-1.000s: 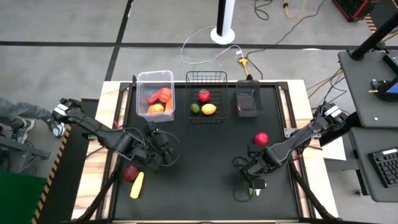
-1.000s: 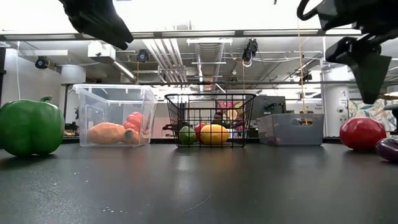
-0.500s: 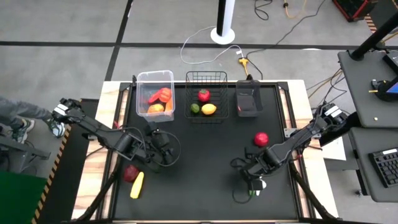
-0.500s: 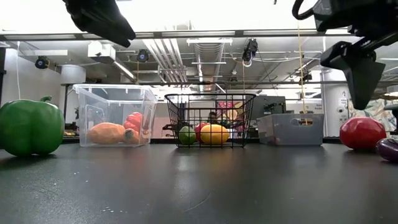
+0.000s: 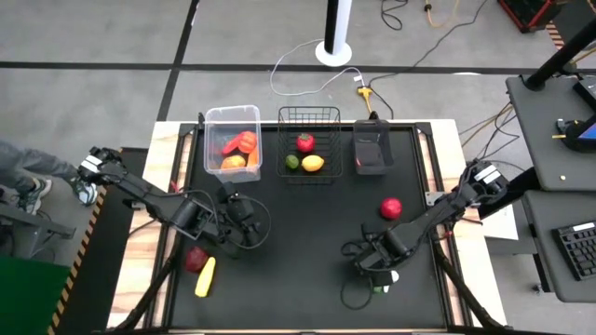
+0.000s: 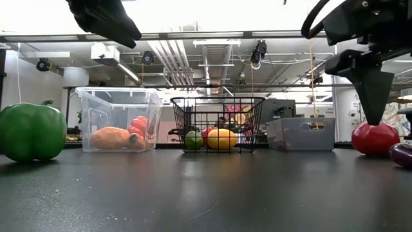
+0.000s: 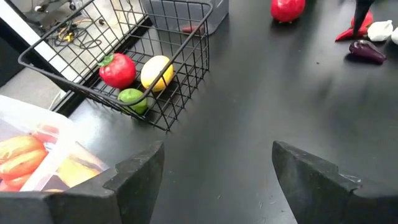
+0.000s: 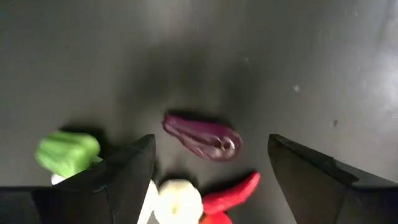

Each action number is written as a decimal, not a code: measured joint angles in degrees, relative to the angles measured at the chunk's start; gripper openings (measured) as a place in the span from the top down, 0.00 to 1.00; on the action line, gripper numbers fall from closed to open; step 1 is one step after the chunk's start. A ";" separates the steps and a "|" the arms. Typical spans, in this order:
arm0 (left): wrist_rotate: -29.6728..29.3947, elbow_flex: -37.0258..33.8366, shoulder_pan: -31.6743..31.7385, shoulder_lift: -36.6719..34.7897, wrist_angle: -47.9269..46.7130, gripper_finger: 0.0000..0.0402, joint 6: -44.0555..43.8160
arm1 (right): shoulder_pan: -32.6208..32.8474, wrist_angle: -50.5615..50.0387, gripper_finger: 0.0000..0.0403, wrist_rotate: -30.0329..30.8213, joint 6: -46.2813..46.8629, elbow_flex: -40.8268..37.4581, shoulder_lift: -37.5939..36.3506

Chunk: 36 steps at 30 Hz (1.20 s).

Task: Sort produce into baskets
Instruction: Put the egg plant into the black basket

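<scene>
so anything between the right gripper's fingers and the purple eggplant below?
Nothing. In the right wrist view the purple eggplant lies on bare black table, centred in the open right gripper, with clear gaps either side.

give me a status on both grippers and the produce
Right gripper open above purple eggplant. Left gripper open, idle near clear tub. White piece and red chili crowd the eggplant.

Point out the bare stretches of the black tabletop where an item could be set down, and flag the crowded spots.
Widest bare patch: mid-table, between the left gripper and right gripper, in front of the wire basket. Crowded: under the right gripper, where the purple piece, green piece, white piece and red chili cluster; the back edge, with clear tub and dark bin.
</scene>
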 joint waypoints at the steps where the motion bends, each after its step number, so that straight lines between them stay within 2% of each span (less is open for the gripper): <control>1: 0.00 0.00 0.00 0.00 0.04 0.31 0.00 | 0.00 -0.61 0.25 0.00 -0.36 0.00 0.02; 6: 0.00 0.00 0.00 0.00 0.08 0.31 0.00 | -0.02 -0.28 0.25 0.02 -2.86 -0.28 0.38; 13: -0.02 0.00 0.00 0.00 0.15 0.31 0.00 | -0.02 0.07 0.25 0.00 -6.04 -0.30 4.56; 21: 0.00 0.00 0.00 0.00 0.19 0.31 0.00 | -0.02 0.15 0.30 -0.02 -9.27 -0.30 7.56; 27: 0.00 0.00 0.00 0.00 0.23 0.31 0.00 | -0.07 0.46 0.38 -0.02 -9.61 -0.30 7.50; 36: 0.01 0.00 0.00 0.00 0.30 0.31 0.00 | -0.15 0.59 0.57 0.00 -9.61 -0.30 7.50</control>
